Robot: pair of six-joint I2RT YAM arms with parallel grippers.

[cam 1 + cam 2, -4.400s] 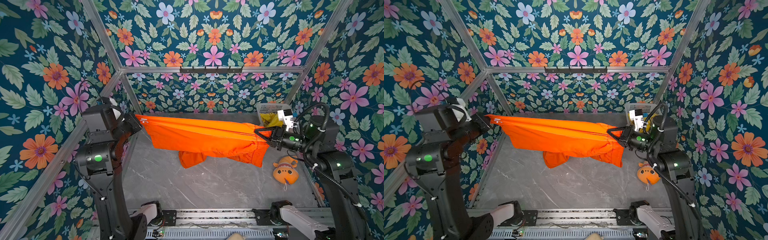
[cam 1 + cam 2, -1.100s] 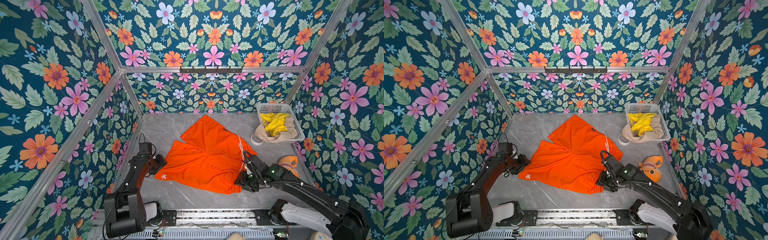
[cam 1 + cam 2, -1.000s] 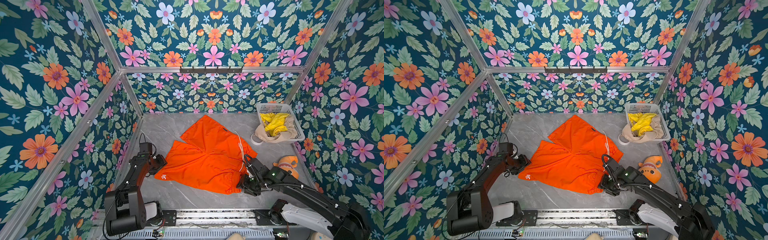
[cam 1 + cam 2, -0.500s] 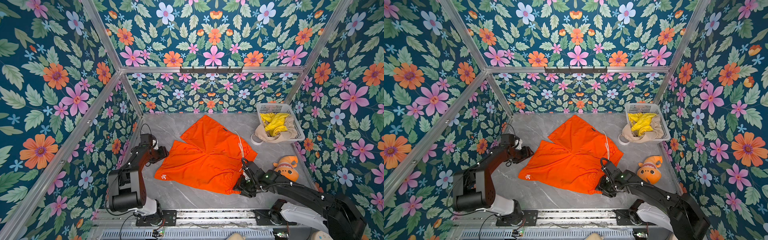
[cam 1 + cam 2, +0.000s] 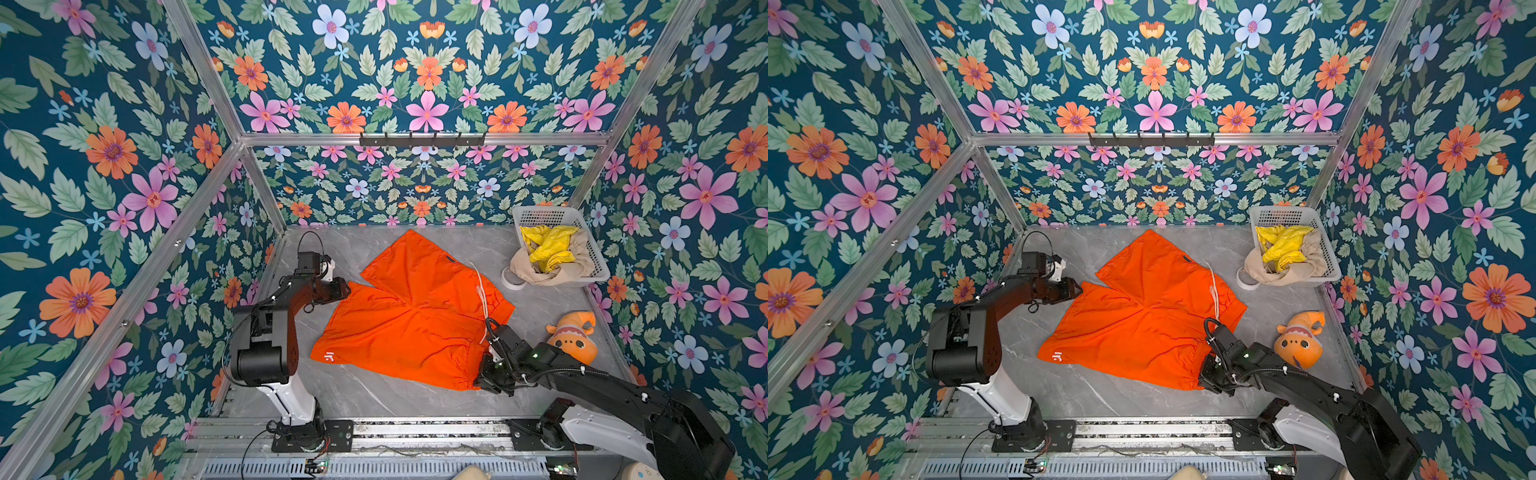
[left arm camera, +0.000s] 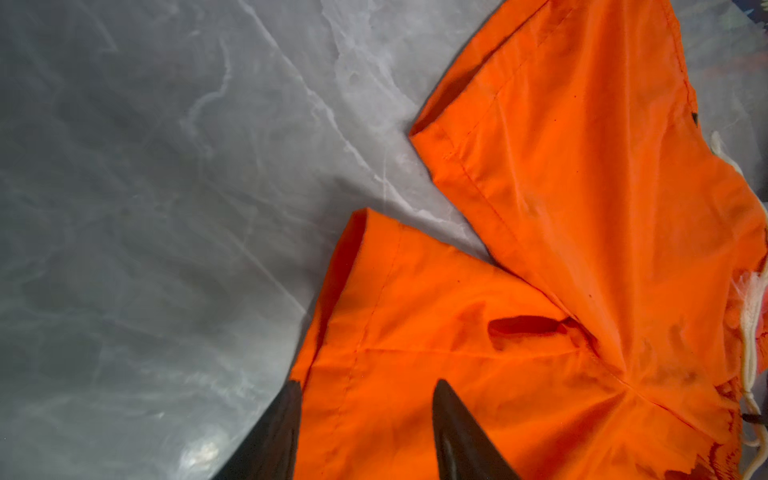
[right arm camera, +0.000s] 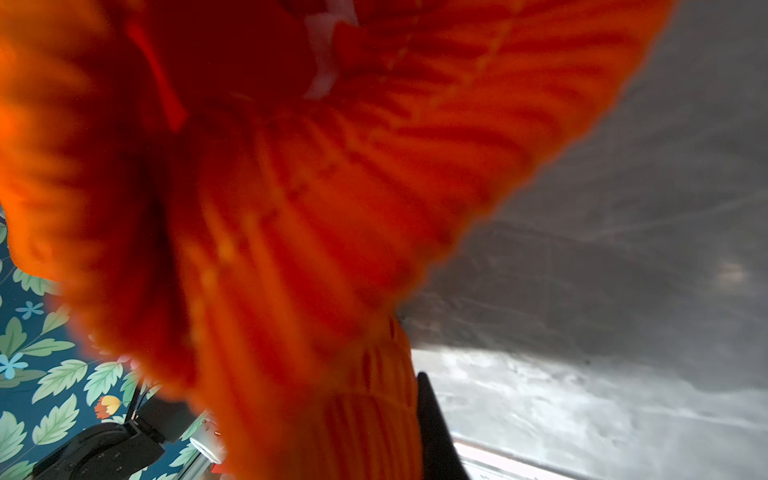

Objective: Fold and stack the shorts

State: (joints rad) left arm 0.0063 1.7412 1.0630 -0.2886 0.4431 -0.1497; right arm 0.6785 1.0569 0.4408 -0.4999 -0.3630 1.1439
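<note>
The orange shorts (image 5: 415, 316) (image 5: 1142, 324) lie spread flat on the grey marble table (image 5: 374, 395), legs toward the left, white drawstring at the right. My left gripper (image 5: 344, 289) (image 6: 368, 384) is open at the far corner of the nearer leg's hem, with orange cloth (image 6: 561, 208) between its fingers. My right gripper (image 5: 482, 380) (image 5: 1204, 380) is shut on the near corner of the waistband. The ribbed waistband (image 7: 291, 208) fills the right wrist view and hides one finger. The yellow shorts (image 5: 548, 247) and the beige shorts (image 5: 557, 272) lie crumpled in a basket.
The white mesh basket (image 5: 540, 214) stands at the back right corner, with a white tape roll (image 5: 511, 278) beside it. An orange plush fish (image 5: 571, 336) lies at the right edge, close to my right arm. Flowered walls enclose the table on three sides.
My left gripper has moved along the leg hem, away from the front edge, to its far corner. My right gripper has shut on the waistband corner.
</note>
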